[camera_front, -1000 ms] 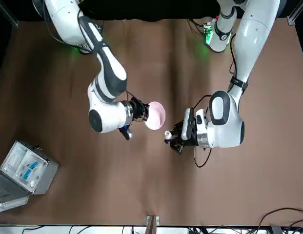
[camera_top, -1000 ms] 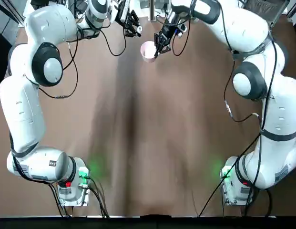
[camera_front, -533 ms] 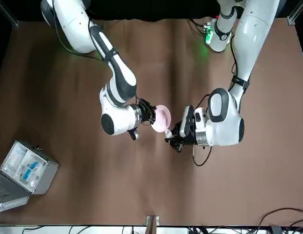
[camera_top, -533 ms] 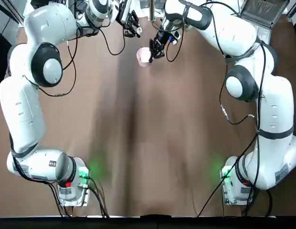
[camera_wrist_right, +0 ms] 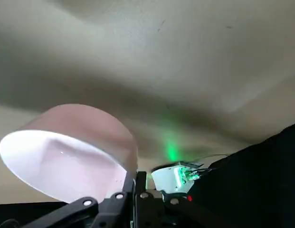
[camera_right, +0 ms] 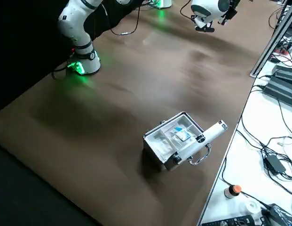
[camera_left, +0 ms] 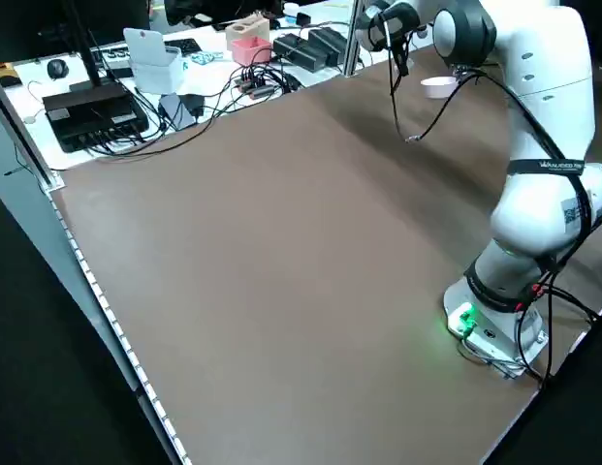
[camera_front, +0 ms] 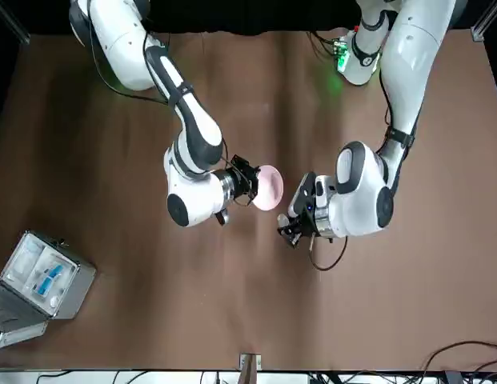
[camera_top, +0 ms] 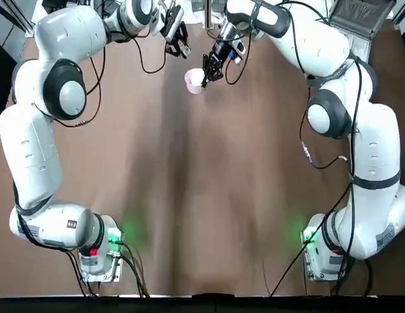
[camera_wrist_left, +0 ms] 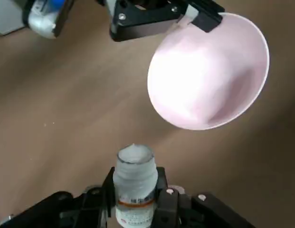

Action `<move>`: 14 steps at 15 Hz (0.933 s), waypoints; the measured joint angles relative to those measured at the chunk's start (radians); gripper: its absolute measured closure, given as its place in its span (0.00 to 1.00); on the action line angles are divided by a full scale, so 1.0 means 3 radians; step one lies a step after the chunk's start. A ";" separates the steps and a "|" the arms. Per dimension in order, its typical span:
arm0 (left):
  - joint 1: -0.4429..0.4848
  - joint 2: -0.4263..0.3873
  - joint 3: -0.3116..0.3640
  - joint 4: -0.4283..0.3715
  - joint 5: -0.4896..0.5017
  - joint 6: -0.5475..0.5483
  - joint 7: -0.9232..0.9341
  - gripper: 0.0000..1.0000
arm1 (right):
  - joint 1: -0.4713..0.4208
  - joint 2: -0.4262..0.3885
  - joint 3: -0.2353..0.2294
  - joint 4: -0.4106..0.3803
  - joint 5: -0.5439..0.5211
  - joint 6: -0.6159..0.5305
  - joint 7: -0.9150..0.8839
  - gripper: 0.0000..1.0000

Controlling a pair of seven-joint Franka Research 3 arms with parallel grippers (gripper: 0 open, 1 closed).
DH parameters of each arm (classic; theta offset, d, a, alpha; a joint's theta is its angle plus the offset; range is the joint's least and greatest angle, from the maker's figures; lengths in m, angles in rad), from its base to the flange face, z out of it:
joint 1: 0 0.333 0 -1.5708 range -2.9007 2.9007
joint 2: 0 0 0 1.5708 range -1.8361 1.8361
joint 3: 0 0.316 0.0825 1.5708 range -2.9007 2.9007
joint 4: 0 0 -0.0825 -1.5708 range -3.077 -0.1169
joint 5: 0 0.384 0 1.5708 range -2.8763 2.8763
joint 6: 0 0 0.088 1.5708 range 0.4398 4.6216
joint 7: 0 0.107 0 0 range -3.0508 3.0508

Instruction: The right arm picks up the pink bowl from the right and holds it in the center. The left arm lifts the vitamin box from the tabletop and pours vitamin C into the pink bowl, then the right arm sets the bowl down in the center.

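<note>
The right gripper [camera_front: 246, 178] has been carrying the bowl [camera_front: 268, 188] inward over the last second, and it is now holding it by the rim above the middle of the far table [camera_front: 112, 264], pinched between its fingers. The left gripper [camera_front: 294, 218] has swung round a little as well, so the box [camera_wrist_left: 134, 176] it is grasping now sits just beside the bowl rather than apart from it. I take that to mean the holding step is about done and the pour is next.

In the left wrist view the bowl is tipped, its whitish inside turned toward the box. The box is a small bottle, clamped round its body with its long axis running out along the left fingers and its cap end aimed toward the bowl. I cannot tell whether the cap is on or off. Nothing is in the bowl yet.

The grey case [camera_front: 36, 282] is lying open off at the far right, well apart.
</note>
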 joint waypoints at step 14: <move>0.0410 -0.0214 -0.0694 -0.0266 0.0630 0.0021 0.0003 0.65 | -0.0004 0.0003 -0.0023 0.0047 0.0016 -0.0008 0.0024 0.98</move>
